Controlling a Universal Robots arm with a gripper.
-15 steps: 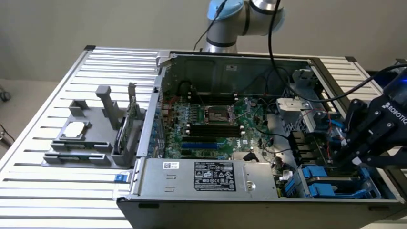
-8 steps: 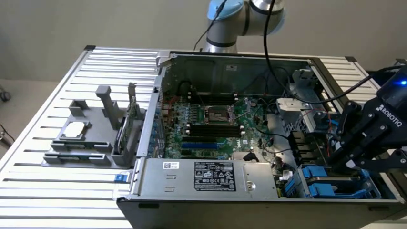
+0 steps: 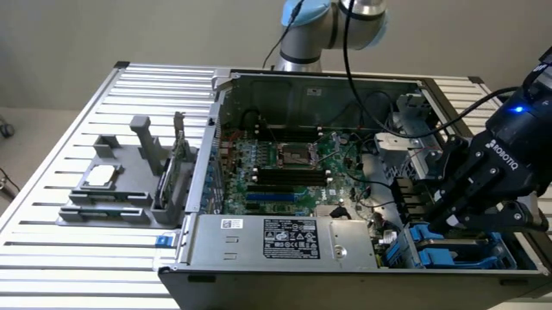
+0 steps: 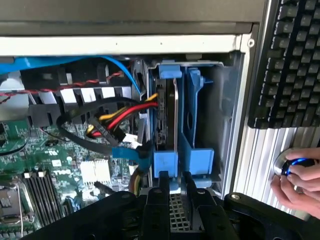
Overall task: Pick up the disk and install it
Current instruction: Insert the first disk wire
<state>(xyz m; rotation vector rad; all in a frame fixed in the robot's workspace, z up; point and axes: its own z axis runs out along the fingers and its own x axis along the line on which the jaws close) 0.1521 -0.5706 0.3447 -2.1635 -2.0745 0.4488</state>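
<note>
Your gripper (image 3: 466, 216) is low at the drive bay in the corner of the open computer case (image 3: 285, 261), at the exterior view's right; from the wrist camera its two black fingers (image 4: 156, 200) stand close together, just under the blue tab of the disk (image 4: 167, 115), with only a narrow gap between them; whether they are pinching that tab or merely touching it you cannot tell from here.

The disk itself stands on edge inside the bay, its thin metal side showing between the blue carrier rails; a second blue carrier (image 4: 197, 120) sits just beside it, and the bundle of red, yellow and black cables (image 4: 125, 117) lies close on the other side, toward the motherboard (image 3: 289, 171).

Judge the disk as stiff and fairly heavy for its size; it is metal, it will not flex, but it dislikes knocks; the plastic carrier is the lighter, springier part and may bend if squeezed hard; smooth faces could slip in the fingers, so the blue end tab or the carrier rails look like the safest hold.

A person's hand (image 4: 295, 182) rests on a round control outside the case, near a keyboard (image 4: 292, 60).
</note>
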